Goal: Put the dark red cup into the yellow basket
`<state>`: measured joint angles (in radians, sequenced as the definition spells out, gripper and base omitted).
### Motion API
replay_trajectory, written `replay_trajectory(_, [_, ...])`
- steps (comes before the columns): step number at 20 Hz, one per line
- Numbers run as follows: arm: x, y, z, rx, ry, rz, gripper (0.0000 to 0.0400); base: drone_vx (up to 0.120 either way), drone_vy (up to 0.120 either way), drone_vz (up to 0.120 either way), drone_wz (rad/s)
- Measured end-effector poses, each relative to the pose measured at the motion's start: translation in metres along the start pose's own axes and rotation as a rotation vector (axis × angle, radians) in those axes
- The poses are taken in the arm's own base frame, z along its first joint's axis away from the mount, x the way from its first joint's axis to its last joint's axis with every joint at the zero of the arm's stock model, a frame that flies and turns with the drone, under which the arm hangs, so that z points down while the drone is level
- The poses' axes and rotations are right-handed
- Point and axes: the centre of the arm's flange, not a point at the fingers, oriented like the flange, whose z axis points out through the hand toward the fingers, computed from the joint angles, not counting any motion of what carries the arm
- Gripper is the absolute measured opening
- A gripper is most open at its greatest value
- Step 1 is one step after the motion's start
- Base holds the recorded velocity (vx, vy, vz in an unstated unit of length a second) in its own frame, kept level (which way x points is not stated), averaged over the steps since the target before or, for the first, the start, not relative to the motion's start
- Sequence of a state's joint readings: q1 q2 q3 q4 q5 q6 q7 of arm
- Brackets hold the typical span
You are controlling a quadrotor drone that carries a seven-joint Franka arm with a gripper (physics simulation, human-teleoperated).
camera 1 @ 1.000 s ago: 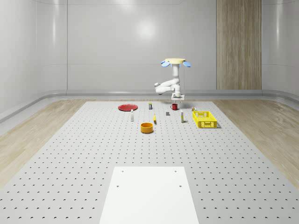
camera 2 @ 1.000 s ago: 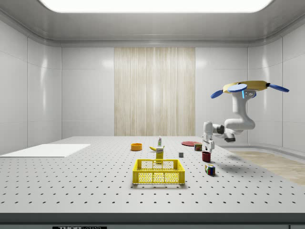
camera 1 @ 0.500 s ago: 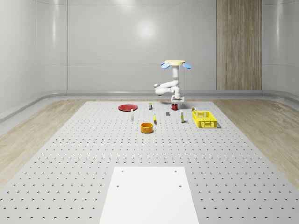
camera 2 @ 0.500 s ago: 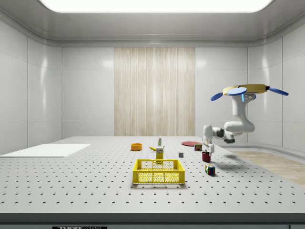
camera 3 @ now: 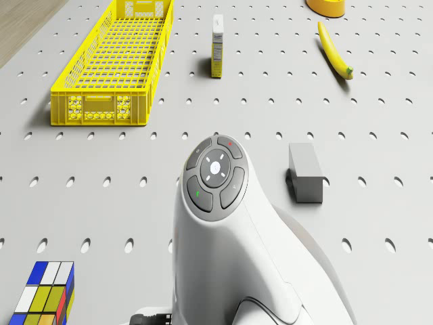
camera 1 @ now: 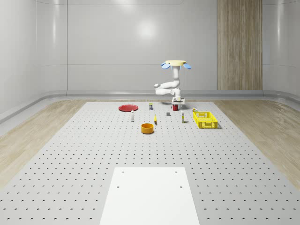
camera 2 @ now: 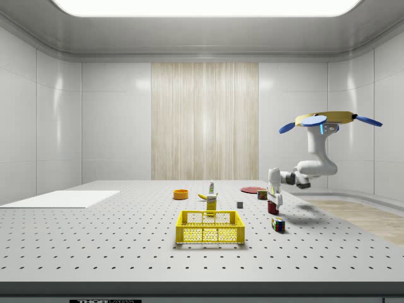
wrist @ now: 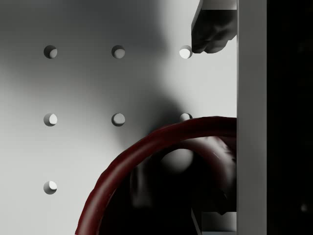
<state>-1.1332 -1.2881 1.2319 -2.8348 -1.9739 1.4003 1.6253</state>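
now the gripper [camera 2: 273, 201] has been lowered onto the dark red cup [camera 2: 272, 207]; its finger state cannot be told; the drone [camera 2: 329, 117] hovers above the arm.

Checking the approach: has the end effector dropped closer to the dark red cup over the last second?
Yes. In the side view the end effector has come down onto the dark red cup, which stays beside the Rubik's cube.
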Motion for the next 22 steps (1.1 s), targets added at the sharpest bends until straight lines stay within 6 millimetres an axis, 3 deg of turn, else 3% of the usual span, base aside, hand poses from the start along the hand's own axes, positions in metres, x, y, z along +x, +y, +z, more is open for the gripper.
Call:
replay_trajectory(3, [0.0008, -0.0008, 0.0036, 0.000, 0.000, 0.000, 0.0400, 0.000, 0.000, 0.000, 0.000])
replay_trajectory(7, [0.0014, -0.0013, 0.0058, 0.000, 0.000, 0.000, 0.0220, 0.000, 0.000, 0.000, 0.000])
replay_trajectory(11, [0.0054, 0.0017, 0.0073, 0.003, -0.001, -0.042, 0.0158, 0.000, 0.000, 0.000, 0.000])
replay_trajectory(15, [0.0070, 0.0027, 0.0080, 0.005, -0.003, -0.050, 0.0124, 0.000, 0.000, 0.000, 0.000])
replay_trajectory(22, [0.0029, -0.0007, 0.0008, 0.001, 0.000, -0.010, 0.0107, 0.000, 0.000, 0.000, 0.000])
